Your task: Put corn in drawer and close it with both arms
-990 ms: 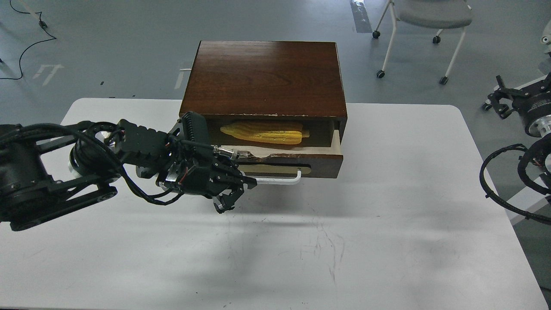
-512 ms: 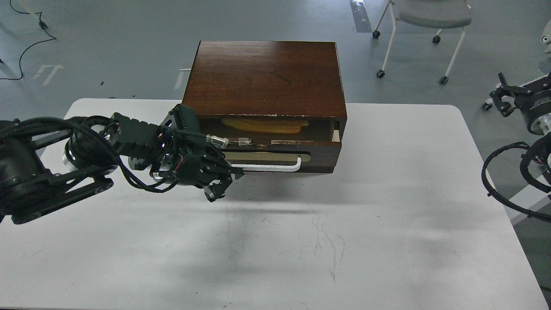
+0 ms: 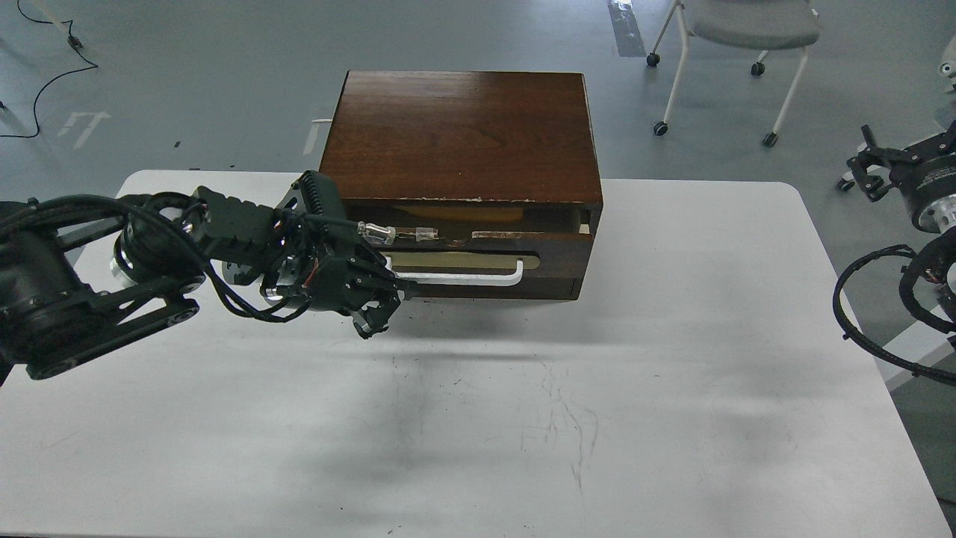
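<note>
The dark brown drawer (image 3: pixel 556 258) with its white bar handle (image 3: pixel 467 279) is pushed almost fully into the wooden cabinet (image 3: pixel 463 134), leaving a narrow gap at its top. Only a thin yellow strip of the corn (image 3: pixel 489 215) shows in that gap. My left gripper (image 3: pixel 385 305) is at the drawer front's left end, fingers spread, with the upper finger (image 3: pixel 402 285) against the left end of the handle. It holds nothing. My right gripper (image 3: pixel 866 168) is far off at the right edge, beyond the table, small and dark.
The cabinet stands at the back middle of the white table (image 3: pixel 672 388). A grey chair (image 3: pixel 747 30) on castors stands on the floor behind at the right. Black cable loops (image 3: pixel 859 314) hang at the table's right edge.
The drawer has slid from well open to almost shut, hiding most of the corn. My left gripper has moved back and left with the drawer front. The right arm has barely moved.
</note>
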{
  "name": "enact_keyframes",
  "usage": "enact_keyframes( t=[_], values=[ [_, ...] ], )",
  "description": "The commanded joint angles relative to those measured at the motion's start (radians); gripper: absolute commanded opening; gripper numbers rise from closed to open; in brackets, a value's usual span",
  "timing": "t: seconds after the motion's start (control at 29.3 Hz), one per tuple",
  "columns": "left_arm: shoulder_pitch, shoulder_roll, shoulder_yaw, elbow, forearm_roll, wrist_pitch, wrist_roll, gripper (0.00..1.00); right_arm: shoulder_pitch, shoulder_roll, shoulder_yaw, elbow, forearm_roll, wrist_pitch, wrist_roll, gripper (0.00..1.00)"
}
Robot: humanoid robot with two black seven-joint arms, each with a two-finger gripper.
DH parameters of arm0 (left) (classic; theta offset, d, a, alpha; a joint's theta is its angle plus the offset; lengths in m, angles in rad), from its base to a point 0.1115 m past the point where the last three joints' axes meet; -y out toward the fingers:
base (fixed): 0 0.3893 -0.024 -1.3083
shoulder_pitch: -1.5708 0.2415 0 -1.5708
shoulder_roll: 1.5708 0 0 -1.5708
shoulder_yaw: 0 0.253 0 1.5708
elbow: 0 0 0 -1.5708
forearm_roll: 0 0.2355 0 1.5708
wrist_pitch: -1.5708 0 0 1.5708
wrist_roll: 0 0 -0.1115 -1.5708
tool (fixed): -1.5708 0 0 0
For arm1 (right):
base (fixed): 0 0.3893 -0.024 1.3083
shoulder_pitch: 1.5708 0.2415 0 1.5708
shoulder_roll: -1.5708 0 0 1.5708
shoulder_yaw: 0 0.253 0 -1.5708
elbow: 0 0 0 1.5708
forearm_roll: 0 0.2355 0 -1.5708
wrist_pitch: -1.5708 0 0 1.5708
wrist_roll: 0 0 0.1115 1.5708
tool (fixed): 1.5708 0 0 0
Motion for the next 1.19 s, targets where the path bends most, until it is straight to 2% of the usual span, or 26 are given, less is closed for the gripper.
enact_keyframes(
  t=[0.0, 0.61, 0.89, 0.96, 1.09, 1.16],
  values=[
    [-0.001, -0.014, 0.0, 0.036, 0.0, 0.0, -0.001, 0.0, 0.0, 0.0, -0.001, 0.0, -0.001, 0.0, 0.0, 1.0],
    [-0.025, -0.066, -0.005, 0.123, 0.0, 0.034, -0.004, 0.0, -0.003, -0.002, -0.005, 0.0, -0.001, 0.0, 0.002, 1.0],
    [-0.017, -0.083, 0.0, 0.108, 0.0, 0.036, -0.018, 0.0, -0.002, 0.002, -0.006, 0.002, -0.001, 0.0, 0.002, 1.0],
    [-0.014, -0.081, 0.0, 0.102, 0.0, 0.034, -0.035, 0.0, -0.002, -0.002, -0.006, 0.002, -0.002, 0.0, 0.002, 1.0],
    [-0.014, -0.066, 0.001, 0.085, 0.0, 0.03, -0.121, 0.0, -0.003, -0.005, -0.008, 0.0, -0.002, 0.0, 0.003, 1.0],
    [-0.013, -0.057, 0.001, 0.07, 0.0, 0.03, -0.138, 0.0, -0.003, -0.005, -0.009, 0.0, -0.002, 0.0, 0.003, 1.0]
  ],
)
